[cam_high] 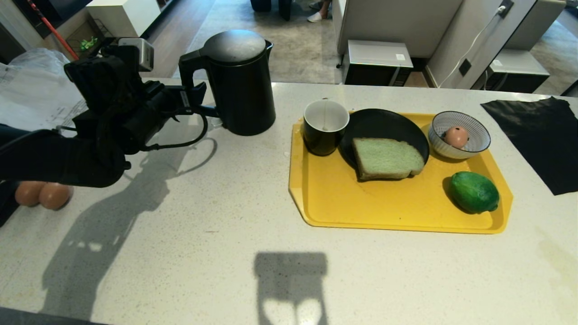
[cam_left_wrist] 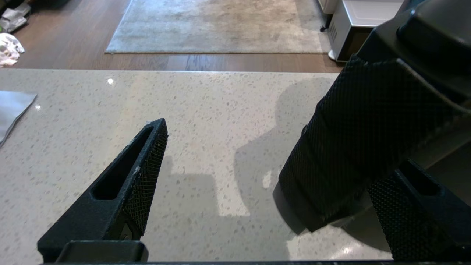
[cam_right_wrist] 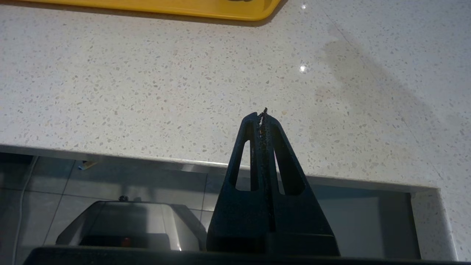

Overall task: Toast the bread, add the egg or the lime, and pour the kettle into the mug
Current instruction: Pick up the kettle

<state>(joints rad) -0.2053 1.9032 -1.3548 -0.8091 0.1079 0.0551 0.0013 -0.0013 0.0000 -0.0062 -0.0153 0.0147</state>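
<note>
The left gripper [cam_high: 198,101] is at the handle of the kettle [cam_high: 241,81], near the far edge of the counter [cam_high: 189,234], left of the middle. Its jaws stand wide apart. In the left wrist view the handle [cam_left_wrist: 360,147] sits between the 2 fingers [cam_left_wrist: 143,162], close to the one finger, with a wide gap to the other; I cannot tell if any finger touches it. In the head view the arm covers the lower part of the handle, and the fingertips are hard to make out against the black kettle.

The yellow tray [cam_high: 393,212] lies on the right half of the counter. The mug [cam_high: 325,126] stands at the tray's far left corner, with its white inside showing. The black plate [cam_high: 384,124] is just beside it, and the bread [cam_high: 386,158] lies on the plate, its near edge hanging over the rim toward the tray's middle. The striped bowl [cam_high: 476,131] is at the far right corner with an egg [cam_high: 456,136] in it. The lime [cam_high: 474,192] lies near the tray's near right corner.

2 more eggs [cam_high: 43,194] lie at the left edge of the counter, partly hidden under the left arm. A black cloth [cam_high: 537,135] at the right edge is cut off by the picture.

The right gripper [cam_right_wrist: 262,117] is seen only in its own wrist view, pressed together on nothing, at the near edge of the counter; only a strip of the tray [cam_right_wrist: 176,9] shows there.
</note>
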